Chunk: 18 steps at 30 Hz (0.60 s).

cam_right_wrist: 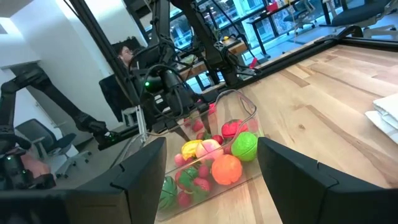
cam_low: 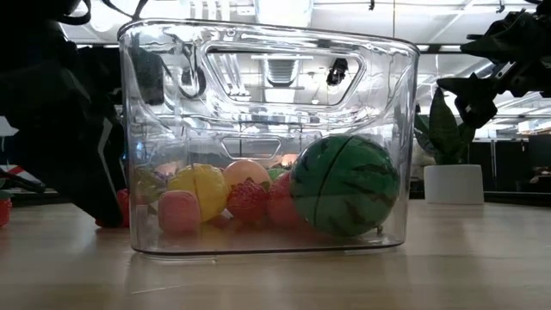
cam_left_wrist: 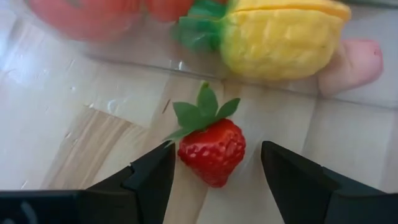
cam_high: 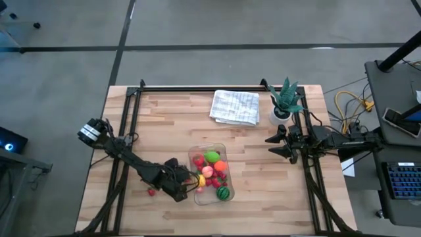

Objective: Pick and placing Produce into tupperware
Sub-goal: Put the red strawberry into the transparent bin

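The clear tupperware stands on the table's near middle. It holds produce: a striped melon, a lime-green fruit, an orange one, a yellow one and red pieces. My left gripper is low at the container's left wall and open. Its fingers stand either side of a red strawberry lying on the wood just outside that wall. My right gripper waits open to the container's right.
Another small red strawberry lies on the table left of my left arm. A white folded cloth and a spiky plant in a white pot sit near the far edge. Bare wood lies between the container and the cloth.
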Each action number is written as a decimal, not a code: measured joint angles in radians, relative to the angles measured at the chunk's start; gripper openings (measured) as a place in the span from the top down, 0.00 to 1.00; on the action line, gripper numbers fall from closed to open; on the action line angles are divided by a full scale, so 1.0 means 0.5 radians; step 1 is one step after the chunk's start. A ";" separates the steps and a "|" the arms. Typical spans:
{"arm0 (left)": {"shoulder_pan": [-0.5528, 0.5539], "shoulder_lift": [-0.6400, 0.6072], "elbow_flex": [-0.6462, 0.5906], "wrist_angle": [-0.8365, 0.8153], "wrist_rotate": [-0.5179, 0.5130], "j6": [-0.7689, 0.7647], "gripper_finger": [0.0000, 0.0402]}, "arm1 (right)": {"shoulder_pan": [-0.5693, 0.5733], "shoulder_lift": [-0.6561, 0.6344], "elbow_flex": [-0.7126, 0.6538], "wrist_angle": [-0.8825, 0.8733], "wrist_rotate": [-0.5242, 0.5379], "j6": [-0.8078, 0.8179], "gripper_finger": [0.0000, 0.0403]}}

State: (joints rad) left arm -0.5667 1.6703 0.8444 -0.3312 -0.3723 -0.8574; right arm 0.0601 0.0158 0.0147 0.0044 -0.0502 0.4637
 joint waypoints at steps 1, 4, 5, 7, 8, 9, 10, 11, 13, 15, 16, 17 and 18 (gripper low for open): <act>0.003 0.009 0.000 0.011 0.000 0.000 0.44 | 0.000 0.000 0.000 0.000 0.000 0.000 0.40; 0.009 0.028 -0.002 0.019 0.001 0.000 0.44 | 0.000 0.000 0.000 0.000 0.000 0.000 0.40; 0.012 0.036 -0.001 0.020 -0.002 0.000 0.44 | 0.000 0.000 0.000 0.000 0.000 0.000 0.40; 0.015 0.040 0.001 0.021 -0.004 0.001 0.44 | 0.000 0.000 0.000 0.000 0.000 0.000 0.40; 0.017 0.040 0.001 0.021 -0.004 0.001 0.44 | 0.000 0.000 0.000 0.000 0.000 0.000 0.40; 0.021 0.040 0.001 0.021 -0.005 0.001 0.45 | 0.000 0.000 0.000 0.000 0.000 0.000 0.40; 0.025 0.040 0.000 0.021 -0.005 0.001 0.46 | 0.000 0.000 0.000 0.000 0.000 0.000 0.40; 0.028 0.040 -0.001 0.021 -0.007 0.001 0.47 | 0.000 0.000 0.000 0.001 0.000 0.000 0.40; 0.034 0.040 -0.004 0.022 -0.009 0.000 0.51 | 0.000 0.000 0.000 0.000 0.000 0.000 0.40; 0.035 0.040 -0.007 0.027 -0.013 0.007 0.54 | 0.000 0.000 0.000 0.001 0.000 0.000 0.40; 0.036 0.040 -0.009 0.029 -0.016 0.014 0.56 | 0.000 0.000 0.000 0.001 0.000 0.000 0.40; 0.036 0.040 -0.011 0.032 -0.019 0.014 0.57 | 0.000 0.000 0.000 0.001 -0.001 0.000 0.40; 0.036 0.040 -0.013 0.033 -0.021 0.014 0.58 | 0.000 0.000 0.000 0.001 0.000 0.000 0.40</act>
State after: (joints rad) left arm -0.5488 1.6901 0.8377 -0.3149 -0.3826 -0.8501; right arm 0.0601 0.0158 0.0147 0.0048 -0.0502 0.4637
